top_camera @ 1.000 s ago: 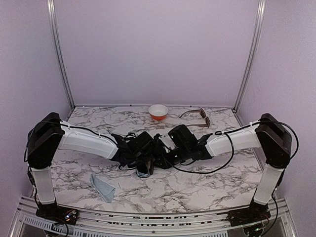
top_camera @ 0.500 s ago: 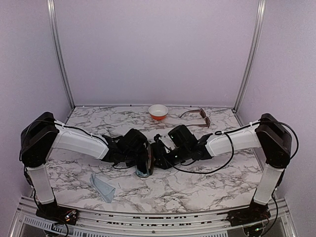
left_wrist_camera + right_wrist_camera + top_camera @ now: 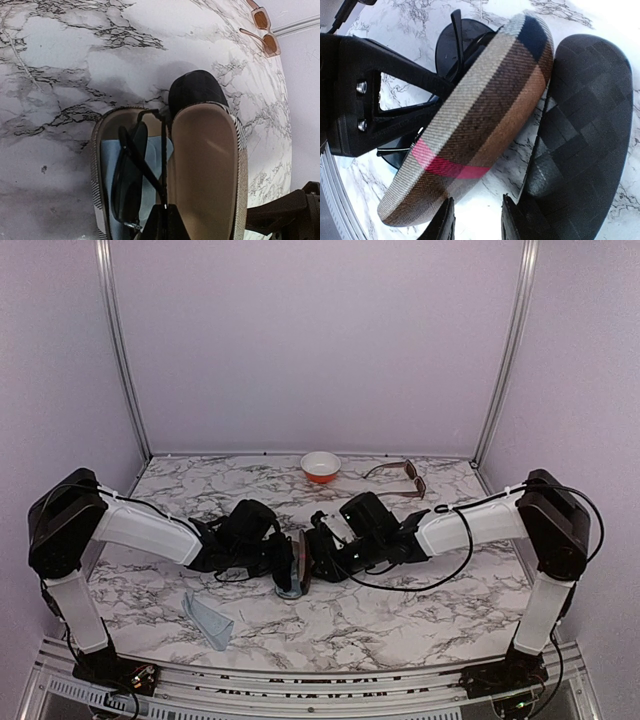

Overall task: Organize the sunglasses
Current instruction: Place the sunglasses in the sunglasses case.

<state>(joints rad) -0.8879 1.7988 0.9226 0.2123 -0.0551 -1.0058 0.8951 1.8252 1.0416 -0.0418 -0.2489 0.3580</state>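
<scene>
left claw (image 3: pixel 165 212) is pinching shut on the thin arm of the black sunglasses (image 3: pixel 127 170) | pair is lying in the open brown case (image 3: pixel 205 165), long axis along it, directly ahead of that claw | right claw (image 3: pixel 476 215) is hanging released beside the lid | brown sunglasses (image 3: pixel 405 476) are sitting at the far right corner of the surface (image 3: pixel 450 590), right arm nearer

Tally of everything on the marble table (image 3: pixel 400 610)

Two pairs of sunglasses: one black pair (image 3: pixel 131 175) and one brown pair (image 3: pixel 405 476). Two oblong cases: one plaid case (image 3: pixel 470 125) with a red stripe and one black case (image 3: pixel 580 130). Two light-blue cloths: a loose cloth (image 3: pixel 208 620) and a tucked cloth (image 3: pixel 108 160) in the plaid case. One orange bowl (image 3: pixel 320 466). Two robot arms: left arm (image 3: pixel 140 530) and right arm (image 3: pixel 480 522).
</scene>
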